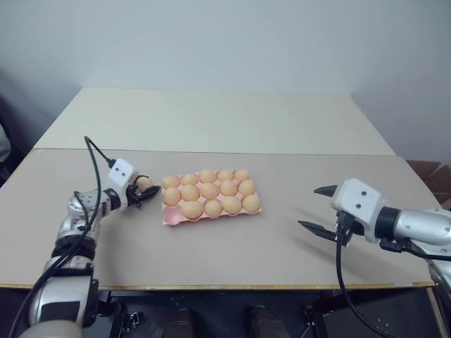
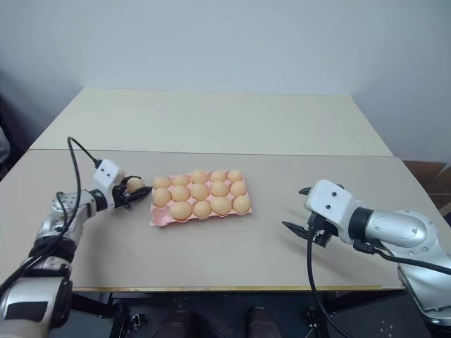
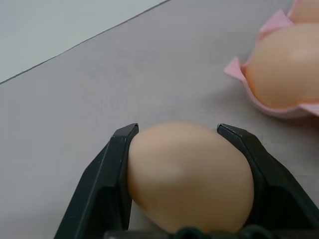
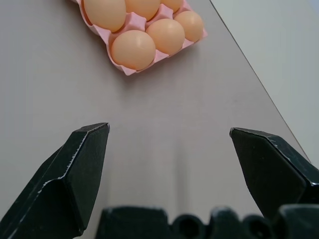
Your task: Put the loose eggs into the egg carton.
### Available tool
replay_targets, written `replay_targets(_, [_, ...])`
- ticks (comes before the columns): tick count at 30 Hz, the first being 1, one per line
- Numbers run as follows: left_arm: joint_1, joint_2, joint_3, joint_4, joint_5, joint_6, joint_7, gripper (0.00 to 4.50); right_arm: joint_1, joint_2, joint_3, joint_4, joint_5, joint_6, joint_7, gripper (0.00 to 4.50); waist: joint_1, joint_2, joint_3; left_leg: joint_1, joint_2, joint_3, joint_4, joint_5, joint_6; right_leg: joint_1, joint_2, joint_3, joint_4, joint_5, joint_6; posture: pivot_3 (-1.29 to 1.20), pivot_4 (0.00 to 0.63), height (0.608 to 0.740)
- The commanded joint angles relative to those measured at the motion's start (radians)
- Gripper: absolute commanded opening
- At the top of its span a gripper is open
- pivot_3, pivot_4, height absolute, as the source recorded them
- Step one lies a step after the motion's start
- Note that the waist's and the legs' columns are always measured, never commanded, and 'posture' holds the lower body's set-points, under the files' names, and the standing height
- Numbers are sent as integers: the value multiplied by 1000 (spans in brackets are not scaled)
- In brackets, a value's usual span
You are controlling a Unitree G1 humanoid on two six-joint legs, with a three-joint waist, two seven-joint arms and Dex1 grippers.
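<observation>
Egg carton [image 1: 211,211]: pink moulded tray lying flat near the middle of the grey-beige table [image 1: 282,243], long side roughly across the head views, most visible cups filled with light orange-brown eggs. Loose egg [image 3: 189,177]: clamped between the two black fingers [image 3: 107,184] of the left gripper [image 1: 144,189], one finger pressed against each flank, egg held just beside the carton's left end and apart from it, table surface directly behind. Nearest carton corner with one seated egg [image 3: 284,69] visible past the held egg in the left wrist view. Right gripper [image 1: 318,209]: well apart from the carton on its right, above bare table, fingers [image 4: 75,174] spread wide with nothing between them, pointed toward the carton. Carton's right end with its seated eggs visible beyond the spread fingers in the right wrist view. Second, paler tabletop [image 1: 211,120] abutting the far edge of the first, against a plain wall.
</observation>
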Motion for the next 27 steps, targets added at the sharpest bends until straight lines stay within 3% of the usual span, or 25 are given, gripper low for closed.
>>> replay_targets(1, [103,74,68,-258,-102,64,-90,2323,1,-24,-79,-56,60,2,38,4500,-4,0,0,0,0,0,0,0,0,0,0,0,0,0,0,0,150,740])
replay_targets(5, [230,137,131,-515,-241,175,-189,2323,4,-45,-98,-70,98,-3,75,4500,-2,0,0,1,0,0,0,0,0,0,-1,0,0,-2,2,0,150,740])
replay_targets(10, [236,143,114,-666,-348,278,-260,2323,-16,-44,-54,-47,84,-29,67,4500,9,0,0,1,0,0,0,0,0,1,-1,0,0,-6,-2,0,150,740])
replay_targets(18, [179,84,-5,-640,-297,219,-310,2323,-13,-33,-16,-59,19,-63,16,4500,8,0,0,1,0,0,0,0,0,1,0,0,0,-4,2,0,150,740])
replay_targets(27, [168,74,-31,-568,-273,164,-356,2323,32,-27,-52,-91,6,-57,-16,4500,6,0,0,1,0,0,0,0,0,1,0,0,0,-4,2,0,150,740])
